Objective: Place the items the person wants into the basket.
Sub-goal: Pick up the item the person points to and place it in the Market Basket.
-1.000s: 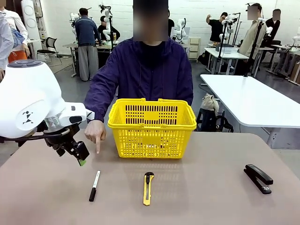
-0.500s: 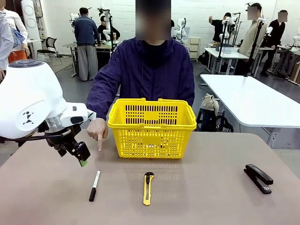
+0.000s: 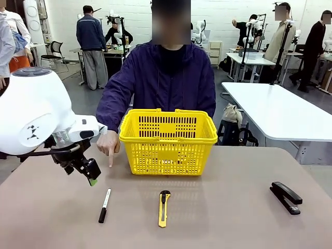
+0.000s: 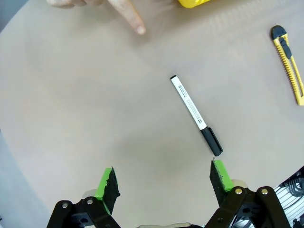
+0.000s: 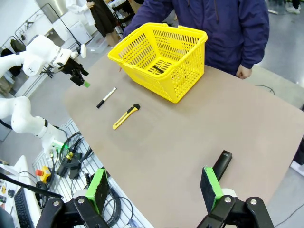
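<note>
A marker with a white barrel and black cap lies on the tan table, left of centre. The person's hand points a finger down at the table just behind it. My left gripper hangs open above the table, a little left of and behind the marker. In the left wrist view the marker lies ahead of the open left gripper, nearer its right finger, and the pointing finger is beyond. The yellow basket stands at the table's middle; something dark lies inside the basket. My right gripper is open, high above the table's edge.
A yellow utility knife lies in front of the basket, right of the marker. A black stapler sits at the right of the table, under the right gripper's view as the stapler. Bare tabletop lies between them.
My left gripper has edged slightly down and to the right, toward the marker. The person's hand keeps pointing at the same spot.
</note>
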Controlling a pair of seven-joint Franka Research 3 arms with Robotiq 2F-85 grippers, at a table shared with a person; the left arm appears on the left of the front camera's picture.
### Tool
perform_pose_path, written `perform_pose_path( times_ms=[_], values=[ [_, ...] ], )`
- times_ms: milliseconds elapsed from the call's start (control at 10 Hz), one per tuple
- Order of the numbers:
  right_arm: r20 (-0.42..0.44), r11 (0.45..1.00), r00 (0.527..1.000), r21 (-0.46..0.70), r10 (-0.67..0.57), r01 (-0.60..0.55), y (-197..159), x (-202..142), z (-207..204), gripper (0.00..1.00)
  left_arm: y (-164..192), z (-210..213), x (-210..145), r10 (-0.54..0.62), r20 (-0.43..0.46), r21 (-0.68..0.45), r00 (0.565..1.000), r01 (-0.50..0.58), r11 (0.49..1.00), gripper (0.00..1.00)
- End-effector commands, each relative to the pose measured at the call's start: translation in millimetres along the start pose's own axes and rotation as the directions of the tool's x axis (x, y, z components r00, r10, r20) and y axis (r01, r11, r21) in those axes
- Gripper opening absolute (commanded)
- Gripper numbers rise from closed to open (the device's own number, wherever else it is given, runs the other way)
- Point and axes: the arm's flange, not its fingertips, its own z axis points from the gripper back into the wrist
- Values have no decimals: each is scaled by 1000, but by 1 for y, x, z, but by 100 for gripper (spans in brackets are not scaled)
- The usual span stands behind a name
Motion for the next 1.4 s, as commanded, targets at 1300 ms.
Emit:
perform_pose_path(
  times_ms=[1300],
  values=[
    [11, 1000, 1000, 12, 0, 0, -1, 1, 0, 100, -60, -101, 13, 377, -109, -14, 920, -380, 925, 100]
  ],
)
